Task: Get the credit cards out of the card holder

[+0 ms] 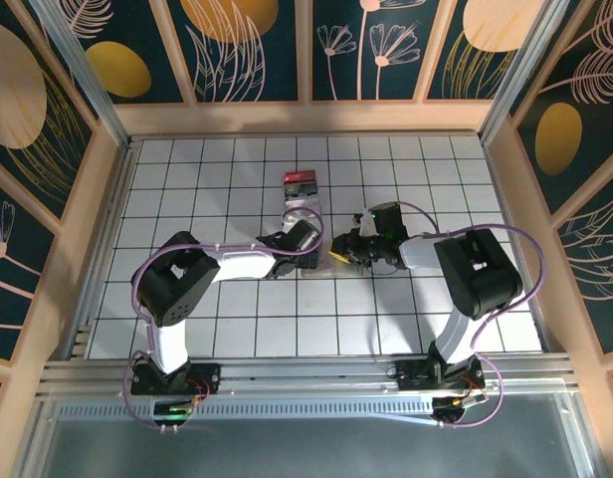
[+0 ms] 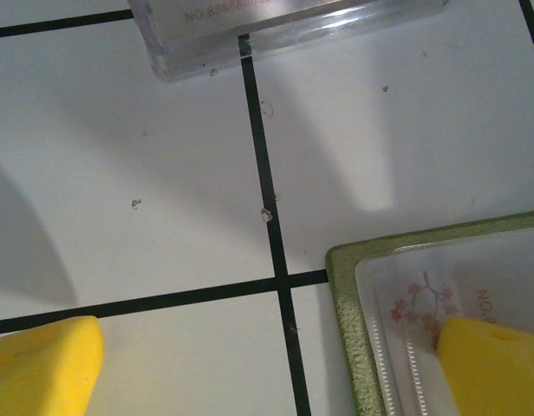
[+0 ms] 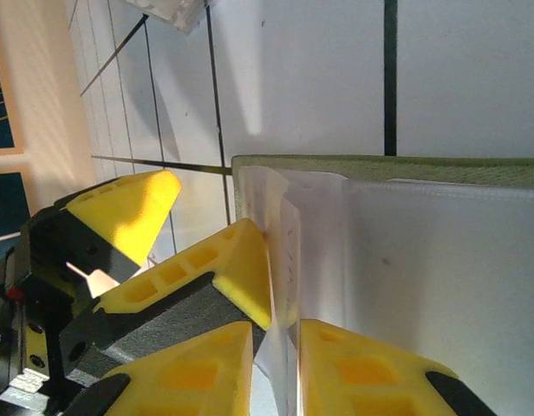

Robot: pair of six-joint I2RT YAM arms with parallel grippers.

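Tiled table (image 1: 237,329), 1 card holder (image 3: 440,251), L claw (image 2: 267,368) wide, R claw (image 3: 276,364) slightly parted

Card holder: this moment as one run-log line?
card holder: open on table | left end effector: open, finger over inner pocket | right end effector: narrow around clear flap, grip unclear

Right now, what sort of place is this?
Probably a lab robot test cell: a white gridded tabletop walled by floral printed panels, with an aluminium rail along the near edge.
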